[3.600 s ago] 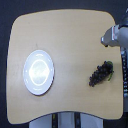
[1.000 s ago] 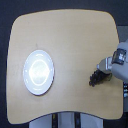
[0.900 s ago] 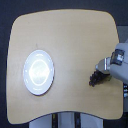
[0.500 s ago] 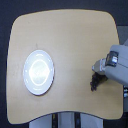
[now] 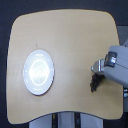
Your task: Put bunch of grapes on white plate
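Lying on the wooden table [image 5: 65, 45] near its edge on the exterior view's right, the bunch of grapes [image 5: 93, 83] shows you only a small dark cluster, its upper part covered by the arm's end. You see the fruit resting on the tabletop, below the middle height of the view, and well apart from the white plate [image 5: 39, 71]. The gripper [image 5: 95, 69] sits directly over the top of the bunch, reaching in from the exterior view's right; its metal tip meets the dark fruit, but you cannot tell from this blurred view whether the fingers are spread, pressed together or pinching the grapes, nor whether they truly touch. Behind it, the pale grey body of the arm [image 5: 116, 67] runs off the frame on the same side, hiding part of the table's border. The plate lies flat on the exterior view's left half of the table, oval and glossy, with a bright glare across its shallow centre and nothing resting in it. Bare tan surface separates plate and fruit. Beyond the table's rounded corners you see dark floor [image 5: 6, 20], and a light-coloured support [image 5: 65, 121] shows at the bottom edge beneath the tabletop.
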